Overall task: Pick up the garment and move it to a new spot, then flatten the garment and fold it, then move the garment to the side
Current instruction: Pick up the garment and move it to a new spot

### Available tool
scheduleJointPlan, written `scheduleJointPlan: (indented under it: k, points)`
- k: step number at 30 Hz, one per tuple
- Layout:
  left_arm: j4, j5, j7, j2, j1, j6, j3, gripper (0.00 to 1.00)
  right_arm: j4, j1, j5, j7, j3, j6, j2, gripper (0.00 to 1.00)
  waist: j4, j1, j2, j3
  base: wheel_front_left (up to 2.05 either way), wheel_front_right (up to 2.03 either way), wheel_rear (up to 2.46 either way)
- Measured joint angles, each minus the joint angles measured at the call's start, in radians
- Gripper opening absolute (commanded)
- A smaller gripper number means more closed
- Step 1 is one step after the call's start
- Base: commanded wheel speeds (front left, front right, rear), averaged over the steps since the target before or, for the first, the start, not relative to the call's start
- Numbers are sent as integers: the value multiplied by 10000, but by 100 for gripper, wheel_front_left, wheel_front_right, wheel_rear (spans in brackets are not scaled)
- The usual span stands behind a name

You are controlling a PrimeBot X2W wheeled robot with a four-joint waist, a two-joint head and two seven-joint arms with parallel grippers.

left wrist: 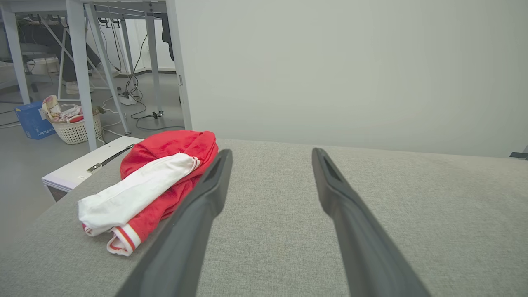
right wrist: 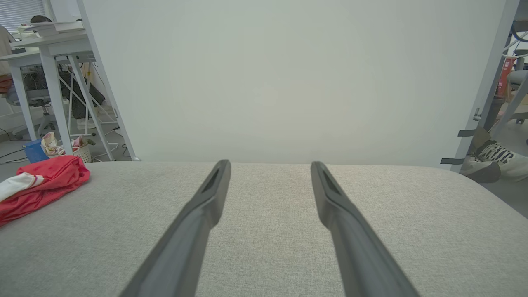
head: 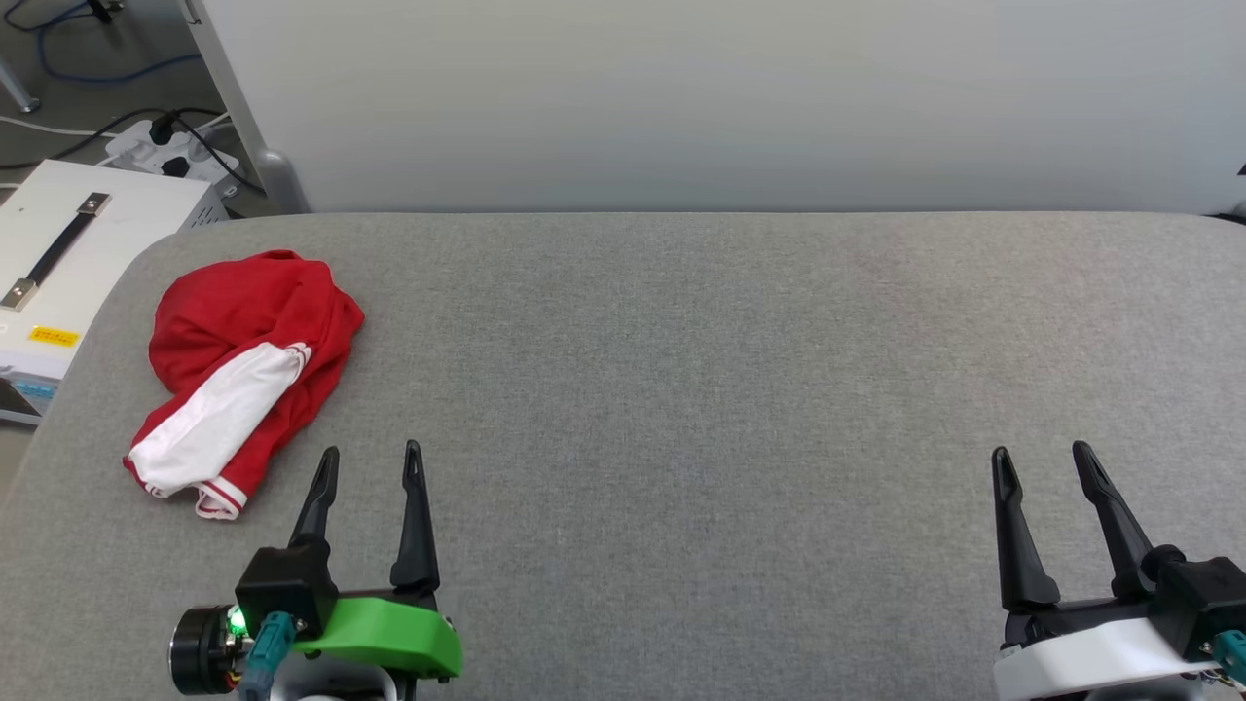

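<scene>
The garment (head: 243, 375) lies crumpled in a heap at the far left of the grey table (head: 681, 389): red cloth with a white sleeve and striped trim on top. The left wrist view has the garment (left wrist: 152, 185) just left of the left finger, and it lies at the left edge of the right wrist view (right wrist: 45, 181). My left gripper (head: 370, 458) stands open a little right of and nearer than the heap, empty. My right gripper (head: 1042, 456) is open at the lower right, far from the cloth, with nothing between its fingers.
A pale panel (head: 730, 97) stands along the table's far edge. A white box with a black strap handle (head: 68, 253) sits beside the table's left corner. Cables and a power strip (head: 170, 146) lie on the floor there. A laundry basket (left wrist: 76, 123) stands under a desk.
</scene>
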Motion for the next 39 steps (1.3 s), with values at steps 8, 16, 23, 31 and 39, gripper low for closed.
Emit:
scheduleJointPlan:
  k: [8, 16, 23, 31, 39]
  points:
    - [94, -6, -171, 0, 81, 0, -19, 100, 8, 26, 4, -102, -25, 0, 2, 100, 47, 0, 0, 49, 0, 0, 0]
    - [119, -19, -171, 0, 79, -2, -10, 100, 12, 32, 8, -104, -21, 0, 0, 100, 198, 0, 0, 117, 0, 0, 0]
    - [171, -148, -171, -6, 66, 0, 119, 100, -4, 32, 2, -119, 92, 0, 2, 100, 603, 0, 0, 224, 0, 0, 0]
    - [217, -311, -171, -13, 27, 15, 290, 100, -86, 17, -50, -130, 209, 0, 10, 100, 1386, 0, 0, 370, 0, 0, 0]
    - [259, -485, -171, -19, -81, 44, 504, 100, -159, -15, -138, -132, 291, 0, 17, 100, 2337, 0, 0, 504, 0, 0, 0]
